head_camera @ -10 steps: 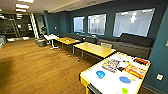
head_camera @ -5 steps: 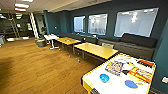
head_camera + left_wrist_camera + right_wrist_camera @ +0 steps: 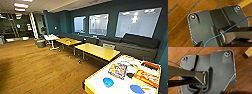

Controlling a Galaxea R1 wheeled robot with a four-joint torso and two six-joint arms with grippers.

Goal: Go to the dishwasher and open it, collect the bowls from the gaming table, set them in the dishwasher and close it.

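The whole head view has slid since a moment back: the gaming table now sits lower and nearer in the right corner, so that is the camera travelling with the robot, not the furniture shifting. My read: the robot is driving up to the bowl pickup, and no dishwasher is in sight from here.

On that white tabletop sits one bright blue bowl, upright, mouth facing up, near the table's near end. Being round, it has no long axis to speak of. Just beside the bowl, toward the table's right side, lies a flat blue disc, and farther along the tabletop are colourful game boxes. The gaming table itself runs lengthwise away from the robot, angling to the right toward the dark sofa.

Past the table's far-left corner stand the plain yellow-wood tables, the nearest close by it.

Both wrist views look down on wooden floor. Each tool's fingers: cannot tell whether apart or together.
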